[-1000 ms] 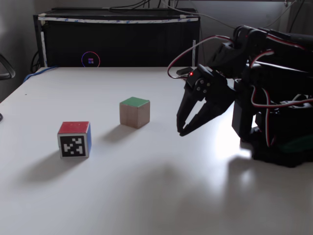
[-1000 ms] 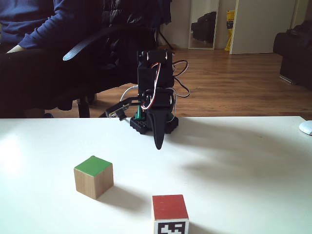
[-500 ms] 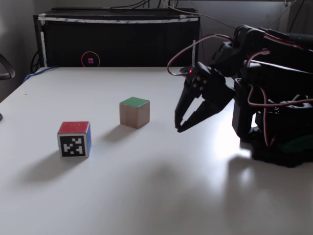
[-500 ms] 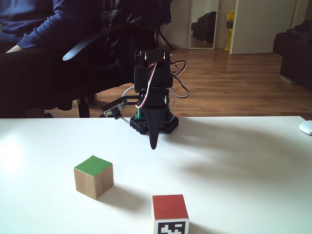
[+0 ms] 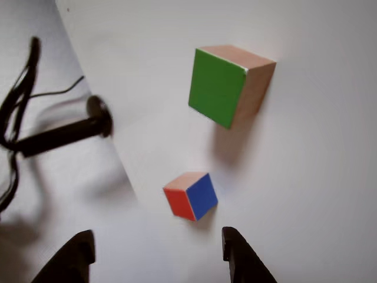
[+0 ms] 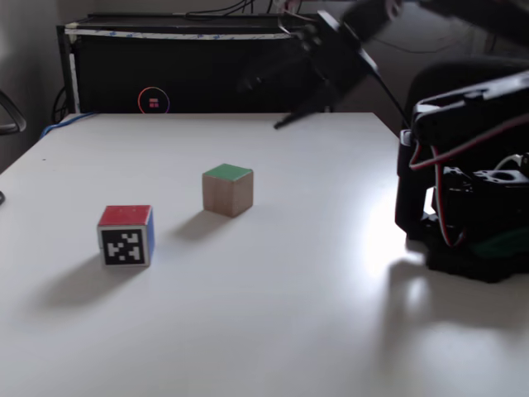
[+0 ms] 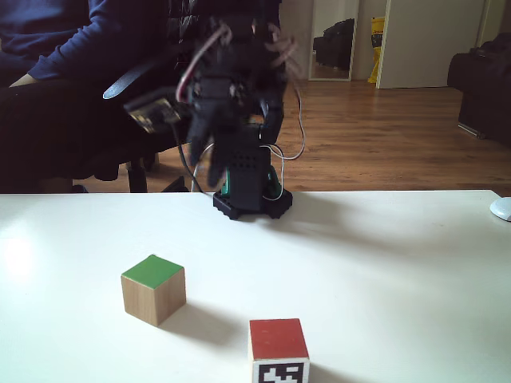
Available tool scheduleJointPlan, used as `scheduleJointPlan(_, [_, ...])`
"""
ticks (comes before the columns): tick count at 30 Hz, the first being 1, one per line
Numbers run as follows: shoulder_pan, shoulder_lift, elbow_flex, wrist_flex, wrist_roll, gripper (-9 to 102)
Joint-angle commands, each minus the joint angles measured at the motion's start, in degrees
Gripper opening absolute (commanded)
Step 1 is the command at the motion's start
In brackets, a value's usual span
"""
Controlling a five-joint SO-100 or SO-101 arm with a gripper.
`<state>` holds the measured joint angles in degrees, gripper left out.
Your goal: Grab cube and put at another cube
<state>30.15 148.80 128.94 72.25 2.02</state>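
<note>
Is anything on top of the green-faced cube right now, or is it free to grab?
Nothing rests on the green-faced cube: its green top is bare in both fixed views. The gripper is raised well above the table, fingers spread. The face it sits on is hidden.

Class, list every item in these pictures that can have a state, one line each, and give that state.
Wooden cube with a green painted face: resting on the white table, green face up, ungrasped.
Wooden cube with red and blue faces: resting on the table, red face up, apart from the green one.
Black two-finger tool: open, raised above the table, holding nothing.
</note>
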Motion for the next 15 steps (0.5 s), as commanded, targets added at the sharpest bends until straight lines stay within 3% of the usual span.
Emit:
scheduleJointPlan(1, [2.29, -9.40, -7.65, 0.88, -0.88, 37])
scheduleJointPlan(15, [5.36, -39.99, -27.07, 10.28, 1.05, 46])
